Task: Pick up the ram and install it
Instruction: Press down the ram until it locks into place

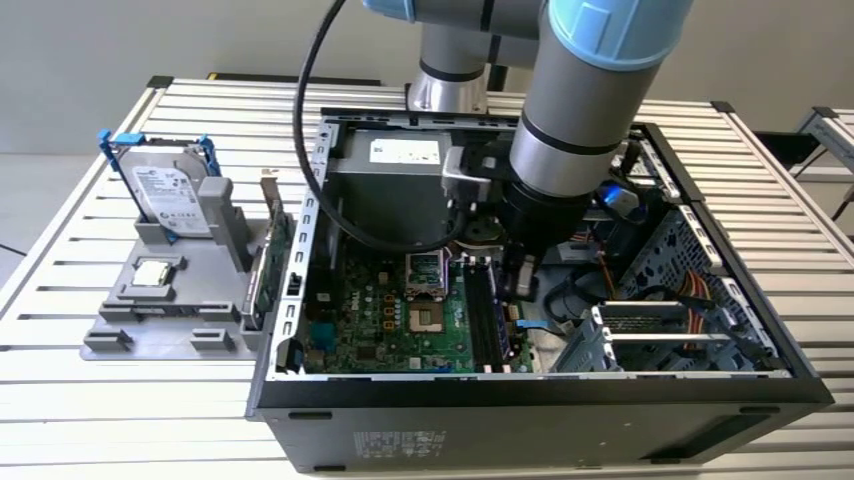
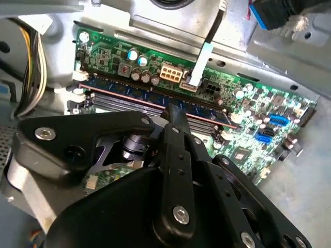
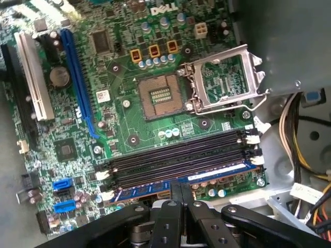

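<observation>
Black linkage of the gripper (image 3: 180, 192) reached down inside the open computer case (image 1: 534, 385), its two fingers (image 3: 187, 195) drawn narrow and close together over the memory slots. Between them, in both wrist views, sat the ram (image 3: 207, 178), a blue-green stick standing on edge in the outermost slot of the bank (image 3: 176, 160), the one nearest the edge of the motherboard (image 3: 129, 103). The fingertips touched its upper edge near the middle of its length; whether the stick was fully seated or only resting in the slot could not be told, as the gripper body hid part of it. In the second wrist view the ram (image 2: 207, 111) ran along beside the empty dark slots, with white latches at the ends. The open processor socket (image 3: 160, 95) with its raised metal frame lay just beyond the slots.

In the exterior view the arm (image 1: 587, 110) came down into the case, with the gripper (image 1: 522, 283) close above the board. On a grey holder (image 1: 160, 300) on the slatted table (image 1: 80, 230), to the exterior view's left of the case, stood a hard drive with blue rails (image 1: 167, 190), and a green expansion card (image 1: 274, 260) stood upright beside it.
</observation>
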Robot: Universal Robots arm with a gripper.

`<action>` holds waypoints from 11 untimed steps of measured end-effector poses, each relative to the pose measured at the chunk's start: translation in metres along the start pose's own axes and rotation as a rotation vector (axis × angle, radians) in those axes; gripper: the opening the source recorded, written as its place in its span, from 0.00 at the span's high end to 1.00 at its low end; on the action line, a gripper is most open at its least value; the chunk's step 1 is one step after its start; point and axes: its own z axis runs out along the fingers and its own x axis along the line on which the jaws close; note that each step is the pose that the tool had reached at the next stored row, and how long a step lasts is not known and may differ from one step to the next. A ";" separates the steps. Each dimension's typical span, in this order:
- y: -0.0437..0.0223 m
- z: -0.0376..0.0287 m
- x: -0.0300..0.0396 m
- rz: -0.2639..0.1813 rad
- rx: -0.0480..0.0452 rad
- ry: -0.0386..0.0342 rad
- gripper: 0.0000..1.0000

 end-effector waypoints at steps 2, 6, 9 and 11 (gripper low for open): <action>0.0000 -0.0001 -0.0001 -0.030 0.0005 0.0003 1.00; 0.0000 -0.0001 -0.0001 -0.088 0.0015 0.0006 1.00; 0.0000 0.0000 -0.0002 -0.130 0.0022 0.0007 1.00; 0.0000 0.0000 -0.0002 -0.135 0.0023 0.0007 1.00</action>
